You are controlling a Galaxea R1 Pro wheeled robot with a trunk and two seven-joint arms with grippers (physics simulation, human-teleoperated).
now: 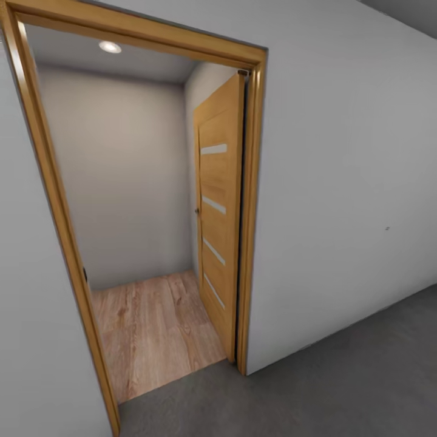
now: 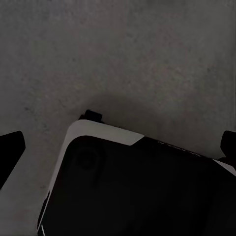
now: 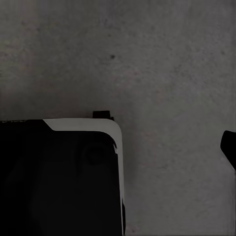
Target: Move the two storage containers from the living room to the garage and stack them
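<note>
Fingers' state unclear, L [image 2: 11, 150] & R [image 3: 228, 147], above grey concrete floor [image 2: 128, 54].

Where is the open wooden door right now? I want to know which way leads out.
In the head view, the wooden door stands swung inward at the right side of the wood-framed doorway, over the wood-plank floor.

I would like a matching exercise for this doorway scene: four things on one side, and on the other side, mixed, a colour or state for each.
Things:
1. door
2. ceiling light
3. floor beyond the doorway
4. floor on the robot's side

Colour or state:
A. dark grey concrete
B. light wood planks
C. swung open, with pale horizontal strips
D. switched on, round

Pairs: 1-C, 2-D, 3-B, 4-A
</note>
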